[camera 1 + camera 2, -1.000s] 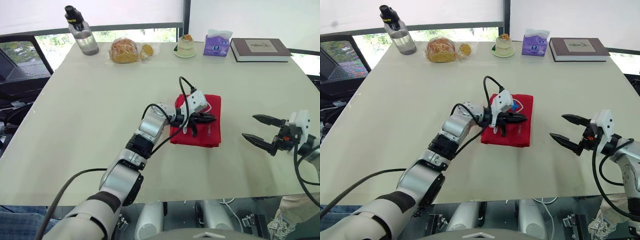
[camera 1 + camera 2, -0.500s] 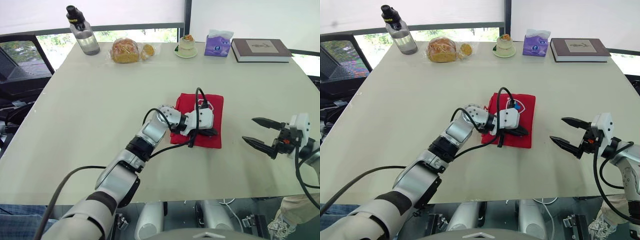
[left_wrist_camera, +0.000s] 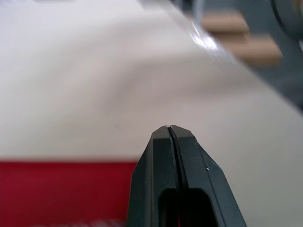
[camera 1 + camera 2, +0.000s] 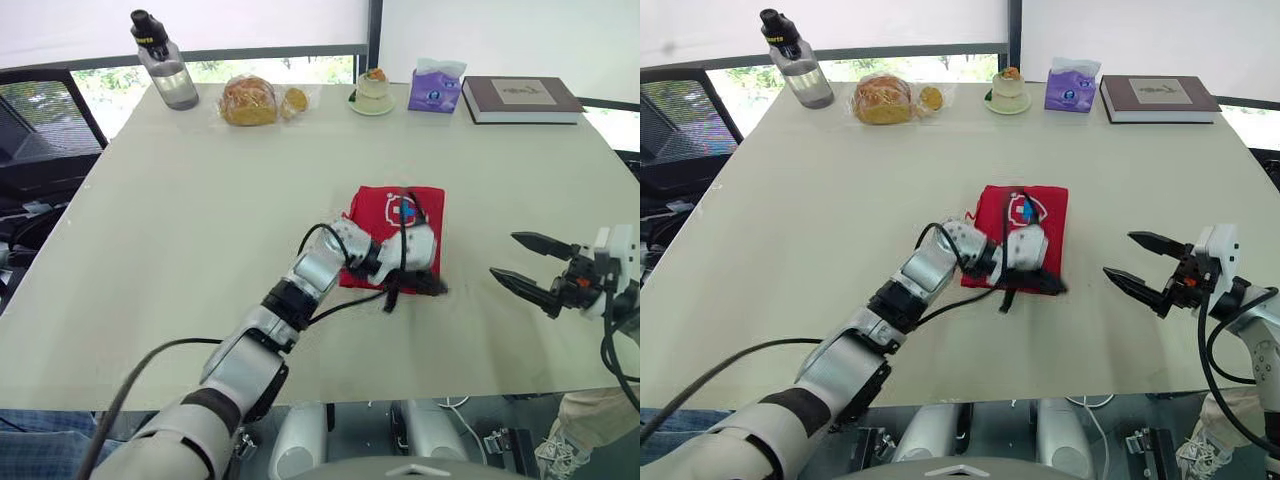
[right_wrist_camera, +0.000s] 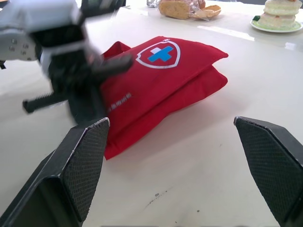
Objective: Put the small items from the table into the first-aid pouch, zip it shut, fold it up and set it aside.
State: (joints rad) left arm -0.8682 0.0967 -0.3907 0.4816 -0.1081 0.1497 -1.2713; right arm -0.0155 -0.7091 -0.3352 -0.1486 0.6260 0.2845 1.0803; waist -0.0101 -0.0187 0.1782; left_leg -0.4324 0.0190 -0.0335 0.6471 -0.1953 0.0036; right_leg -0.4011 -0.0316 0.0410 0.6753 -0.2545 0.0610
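The red first-aid pouch (image 4: 398, 215) lies folded on the table, its white-and-blue cross facing up. In the right wrist view the pouch (image 5: 161, 80) shows as two stacked layers. My left gripper (image 4: 435, 287) is shut and low over the pouch's near right corner, its tips just past the red edge. The left wrist view has the fingers (image 3: 156, 161) pressed together with nothing visible between them, and the red pouch (image 3: 61, 189) beside them. My right gripper (image 4: 505, 255) hangs open to the right of the pouch, a hand's width from it, holding nothing.
Along the far edge of the table (image 4: 180, 250) stand a water bottle (image 4: 165, 70), a bag of bread (image 4: 250, 100), a small cake on a plate (image 4: 373, 92), a purple tissue pack (image 4: 433, 88) and a book (image 4: 520, 98).
My left gripper slid across the pouch toward its near right corner and dropped lower. The cross face is now uncovered. The right gripper stayed open and barely moved.
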